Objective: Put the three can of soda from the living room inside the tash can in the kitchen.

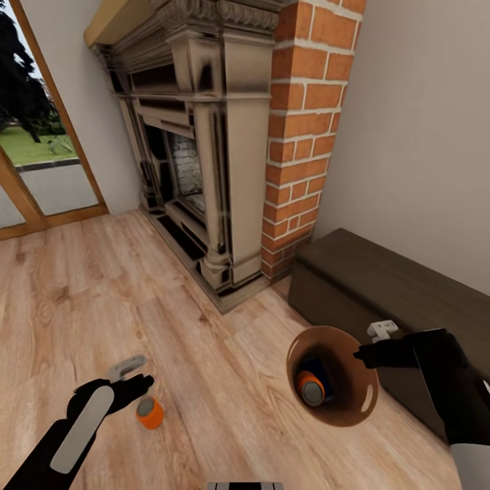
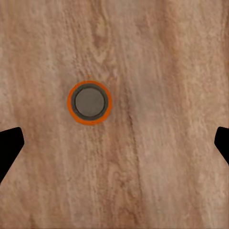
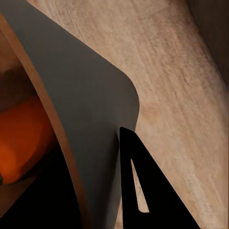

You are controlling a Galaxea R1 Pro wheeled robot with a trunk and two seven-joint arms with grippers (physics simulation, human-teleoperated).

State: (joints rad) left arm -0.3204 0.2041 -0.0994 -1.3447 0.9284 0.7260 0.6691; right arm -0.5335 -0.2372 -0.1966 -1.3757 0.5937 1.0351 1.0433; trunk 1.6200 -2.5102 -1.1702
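Right end effector (image 1: 365,354) clamped on the tash can (image 1: 337,401) rim, carrying 2 cans inside; left end effector (image 1: 139,385), fingers apart, hovers over the last orange can (image 1: 150,412) upright on the floor, likely for pickup.

Floor (image 1: 102,286): light wood planks, visible grain and knots, faint satin sheen; in the left wrist view the grain runs in long streaks.

Fireplace mantel (image 1: 204,136), upper centre: carved grey surround, looks like stone or painted wood, matt, dark smudging along edges.

Brick column (image 1: 306,136) beside it: red brick, pale mortar, rough.

Cabinet (image 1: 381,286), lower right: dark wood, matt, faint grain.

Bin (image 1: 333,401): tan, smooth, slight gloss at the rim; inside darker brown.

Orange can (image 1: 150,412), lower left: bright smooth side, dull grey metal-looking top. Same finish on the can in the bin (image 1: 312,388).

Left arm (image 1: 82,422): black matt shell, pale grey smooth panel.

Walls (image 1: 422,102): plain, matt, off-white.
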